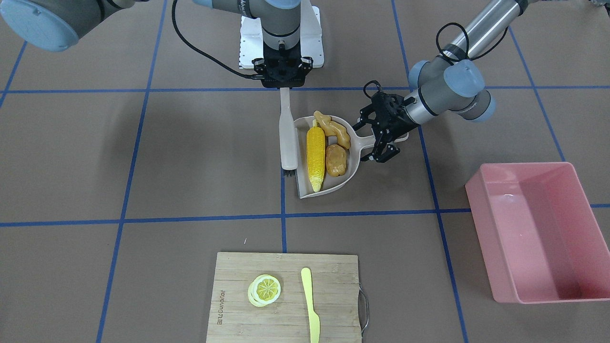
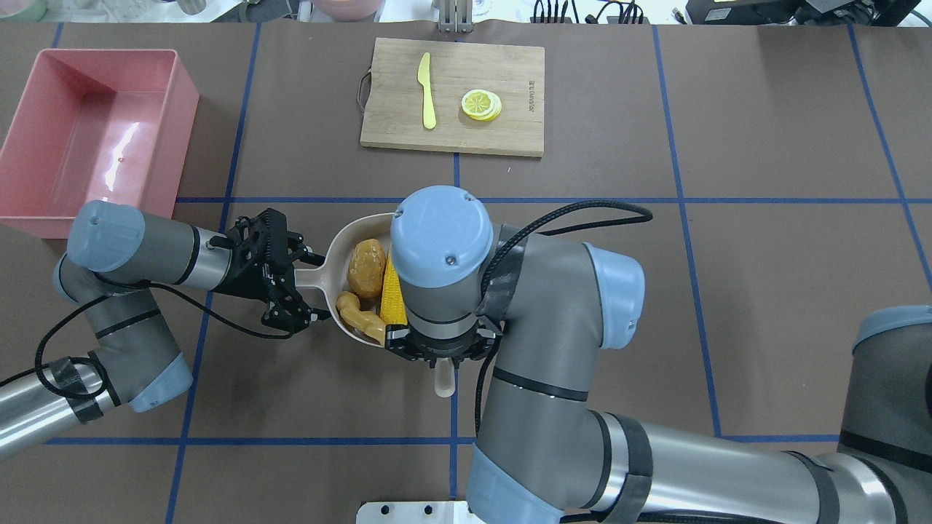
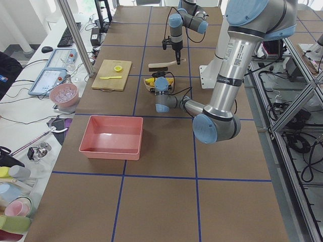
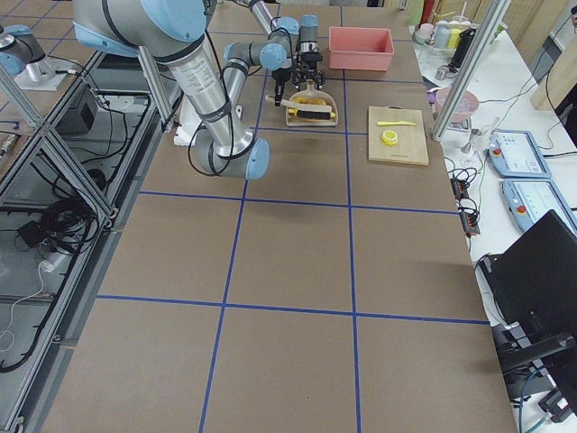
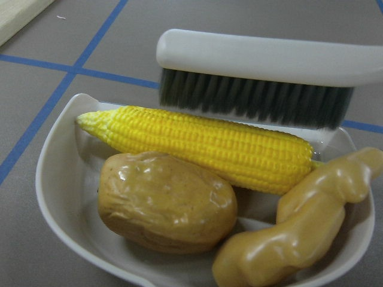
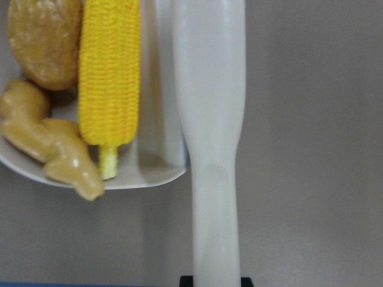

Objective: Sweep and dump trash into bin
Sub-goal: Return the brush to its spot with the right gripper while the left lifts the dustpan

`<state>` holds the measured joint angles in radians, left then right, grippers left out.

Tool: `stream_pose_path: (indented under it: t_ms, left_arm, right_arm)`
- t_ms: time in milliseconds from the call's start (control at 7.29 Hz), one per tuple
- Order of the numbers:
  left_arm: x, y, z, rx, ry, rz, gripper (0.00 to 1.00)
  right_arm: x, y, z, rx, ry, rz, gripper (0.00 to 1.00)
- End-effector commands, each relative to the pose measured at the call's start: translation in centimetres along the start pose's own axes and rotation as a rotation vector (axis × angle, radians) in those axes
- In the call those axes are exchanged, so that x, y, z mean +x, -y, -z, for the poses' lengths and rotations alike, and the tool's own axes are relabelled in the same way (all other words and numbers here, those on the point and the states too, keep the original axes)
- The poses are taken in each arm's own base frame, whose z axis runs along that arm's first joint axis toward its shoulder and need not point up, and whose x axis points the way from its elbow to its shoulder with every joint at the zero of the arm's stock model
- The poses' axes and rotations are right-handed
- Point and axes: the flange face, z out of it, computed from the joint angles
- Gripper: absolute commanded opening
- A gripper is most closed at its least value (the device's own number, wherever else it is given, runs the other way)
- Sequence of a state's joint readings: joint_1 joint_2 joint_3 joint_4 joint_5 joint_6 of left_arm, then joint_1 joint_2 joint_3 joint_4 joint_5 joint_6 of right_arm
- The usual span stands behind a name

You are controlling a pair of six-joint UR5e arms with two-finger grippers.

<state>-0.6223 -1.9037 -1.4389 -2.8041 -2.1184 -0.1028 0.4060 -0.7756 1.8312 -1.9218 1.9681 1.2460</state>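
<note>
The beige dustpan (image 1: 305, 189) lies at mid-table and holds the yellow corn cob (image 1: 315, 157), the brown potato (image 1: 336, 159) and the tan ginger root (image 1: 333, 128). The left wrist view shows them close up, with the corn cob (image 5: 203, 146), the potato (image 5: 164, 200) and the ginger root (image 5: 299, 233). My left gripper (image 1: 374, 142) is open, with its jaws on either side of the dustpan's handle. My right gripper (image 1: 284, 85) is shut on the beige brush (image 1: 288, 138), which is held in the air by the pan's open side. The pink bin (image 1: 486, 238) stands empty, apart from the pan on my left.
A wooden cutting board (image 1: 238, 309) with a lemon slice (image 1: 264, 289) and a yellow knife (image 1: 312, 305) lies on the side of the table far from me. My right arm's wrist (image 2: 437, 240) hangs over part of the dustpan in the overhead view.
</note>
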Motion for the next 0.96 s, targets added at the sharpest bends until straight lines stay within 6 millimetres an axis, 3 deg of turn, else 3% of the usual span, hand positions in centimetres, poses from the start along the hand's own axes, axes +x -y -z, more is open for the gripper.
stream_pose_path:
  t_ms: [0,137,275,549,824]
  left_arm:
    - [0.0,0.0,0.0,0.000,0.002,0.000,0.94]
    - [0.0,0.1,0.0,0.001,0.000,0.001,0.84]
    - [0.1,0.1,0.0,0.002,-0.001,0.000,0.67]
    - [0.1,0.2,0.0,0.004,-0.001,-0.001,0.35]
    - [0.1,0.2,0.1,0.004,-0.001,-0.004,0.15]
  right_arm:
    - [9.8,0.3,2.2,0.038,-0.020,0.000,0.00]
    - [13.4,2.0,2.5,0.058,-0.050,-0.003,0.00]
    - [17.8,4.0,3.1,0.074,-0.082,0.030,0.00]
    - [27.5,4.5,2.8,0.052,-0.131,0.007,0.00]
    - [37.3,5.0,1.6,0.056,-0.150,-0.028,0.00]
